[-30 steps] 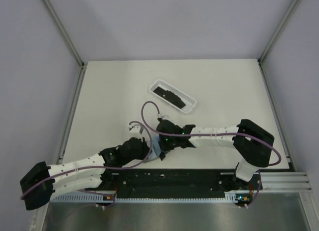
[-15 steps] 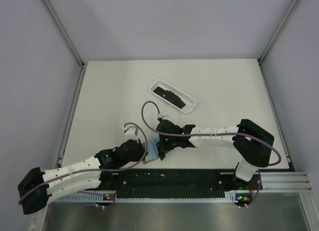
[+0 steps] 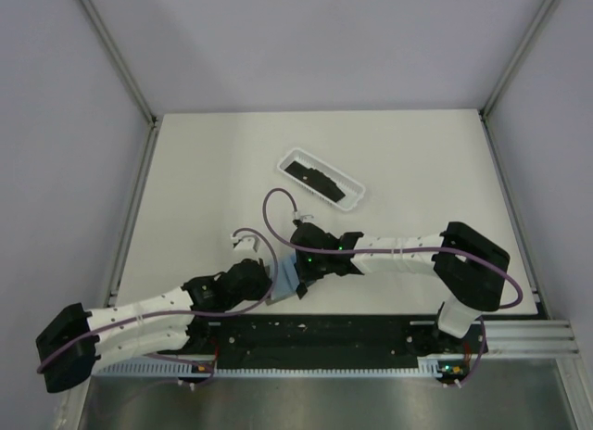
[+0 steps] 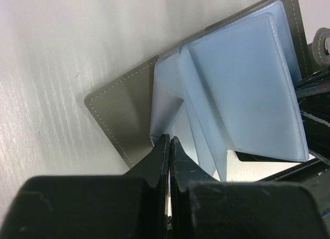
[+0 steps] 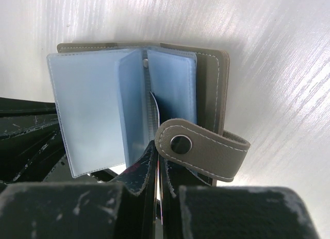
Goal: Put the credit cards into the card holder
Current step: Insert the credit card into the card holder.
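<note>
The card holder [image 3: 286, 280] lies open on the table near the front edge, with a grey stitched cover [image 4: 124, 110] and pale blue sleeves [image 5: 87, 115] fanned up. Its snap strap [image 5: 202, 149] curls over in front of my right gripper [image 5: 156, 144]. That gripper [image 3: 299, 280] is shut, its tips at the foot of the middle sleeves. My left gripper [image 4: 170, 140] is also shut, its tips against the lower edge of one sleeve. It meets the holder from the left [image 3: 268, 285]. Whether either pinches a sleeve is unclear. Black credit cards [image 3: 321, 183] lie in the tray.
A white translucent oblong tray [image 3: 289, 158] sits slanted at the table's middle, beyond both arms. A purple cable [image 3: 271, 208] loops over each wrist. Metal rails [image 3: 134, 217] border the table left and right, and the black base bar [image 3: 315, 333] runs just in front of the holder.
My left arm drew back toward the front left, then came forward a little again. The card holder shifted slightly with it. The right arm stayed put.
</note>
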`<state>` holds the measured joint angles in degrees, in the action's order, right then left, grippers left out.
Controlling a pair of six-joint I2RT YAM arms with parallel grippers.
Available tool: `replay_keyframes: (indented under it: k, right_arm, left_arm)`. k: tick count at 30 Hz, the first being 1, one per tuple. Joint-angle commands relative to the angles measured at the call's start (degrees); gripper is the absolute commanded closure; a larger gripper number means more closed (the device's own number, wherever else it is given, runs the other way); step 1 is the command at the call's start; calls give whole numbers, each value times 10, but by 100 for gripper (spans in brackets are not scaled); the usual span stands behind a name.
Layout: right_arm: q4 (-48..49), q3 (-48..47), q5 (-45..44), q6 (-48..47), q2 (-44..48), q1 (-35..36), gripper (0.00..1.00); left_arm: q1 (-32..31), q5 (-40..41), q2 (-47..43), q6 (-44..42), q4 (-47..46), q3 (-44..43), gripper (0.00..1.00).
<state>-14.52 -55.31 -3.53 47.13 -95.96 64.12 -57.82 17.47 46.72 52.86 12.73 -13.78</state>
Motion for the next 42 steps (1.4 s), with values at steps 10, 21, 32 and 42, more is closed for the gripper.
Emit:
replay_keyframes:
  k: [10,21,32,42]
  right_arm:
    - [-32,3,-19,-6,-14,7,100]
    - [-32,3,-19,-5,-13,7,100]
    - [-32,6,-19,-3,-15,7,100]
    - [-31,6,-19,-1,-17,8,100]
  left_arm:
    - [-1,63,-106,8,99,-33,100]
    - [-1,45,-105,-8,121,-86,100]
    - [-1,28,-103,-61,7,-89,100]
    - [-1,-17,36,-65,-91,-71,100]
